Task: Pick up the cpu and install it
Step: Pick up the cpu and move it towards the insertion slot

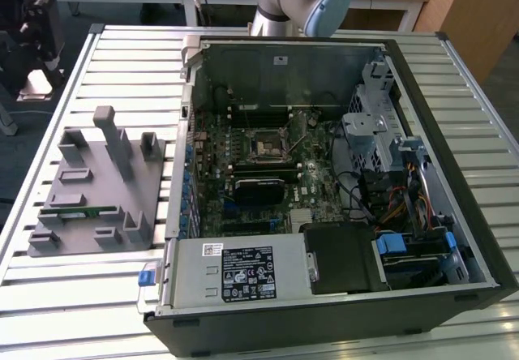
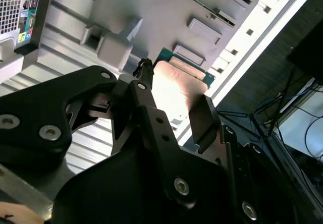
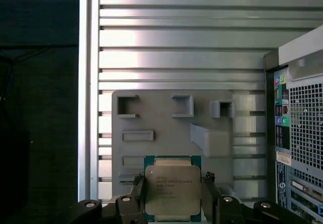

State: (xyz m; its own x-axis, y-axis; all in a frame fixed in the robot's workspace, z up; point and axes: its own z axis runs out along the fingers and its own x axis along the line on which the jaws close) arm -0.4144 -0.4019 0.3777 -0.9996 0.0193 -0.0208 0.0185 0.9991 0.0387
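On the exterior view's left, the grey fixture is lying beside the open computer case. Above that fixture, the gripper is clamping the cpu by opposite edges and holding it flat, probably so it can seat in the socket.

A ribbed, silvery metal bench carries two things. A grey fixture sits towards the exterior view's left. An open computer case lies flat just beside it, on the right.
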